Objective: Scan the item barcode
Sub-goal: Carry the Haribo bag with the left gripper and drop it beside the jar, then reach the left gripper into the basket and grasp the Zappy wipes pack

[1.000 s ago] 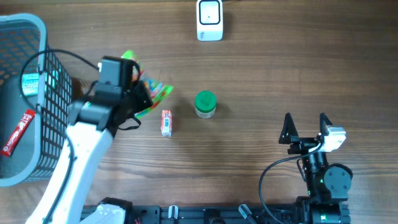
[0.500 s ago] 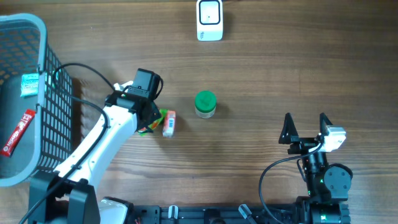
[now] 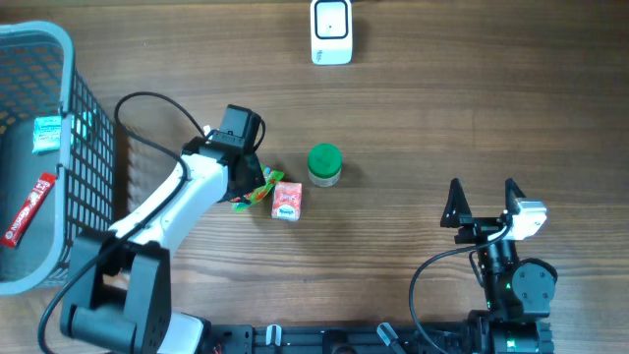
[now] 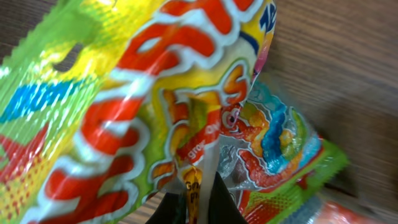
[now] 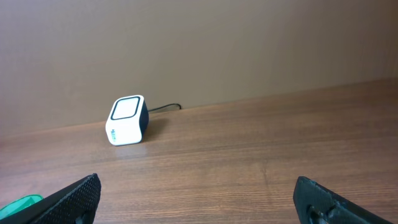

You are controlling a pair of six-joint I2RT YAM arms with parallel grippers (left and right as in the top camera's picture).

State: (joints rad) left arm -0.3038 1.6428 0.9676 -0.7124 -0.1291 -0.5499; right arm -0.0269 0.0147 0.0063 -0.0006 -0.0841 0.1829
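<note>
Overhead, left gripper [image 3: 248,185]: pressed together on the candy bag [image 3: 257,191], low over the middle of the table [image 3: 442,108].
Overhead, candy bag: it pokes out from under the wrist with its end right against the small box [image 3: 286,200]. Whether it rests on the wood cannot be told.
Overhead, neighbours: the green-lidded jar [image 3: 324,164] stands just right of the box. The basket [image 3: 59,44] sits at the left edge with a few packets inside.
Overhead, scanner [image 3: 331,31]: at the far edge of the table, well apart from the bag.
Overhead, right gripper [image 3: 484,202]: spread wide and holding nothing, at the near side on the right.
Left wrist, grip: two fingers [image 4: 224,208] pinch a seam of the bag at the bottom of the view, and the bright printed face fills nearly everything else.
Left wrist, barcode: none shows on this face.
Right wrist, outlook: the fingers stand wide apart at the lower corners. The scanner is ahead across bare wood, and the jar's lid is at the lower left.
Step in hand: the item looks gripped, and the carry to the scanner is not yet made.
Next move calls for: opening the left gripper to leave the bag on the table beside the box and jar. The barcode side must then be turned towards the scanner's window.
Risk: the limp bag may fold over its code or drag the box along.
</note>
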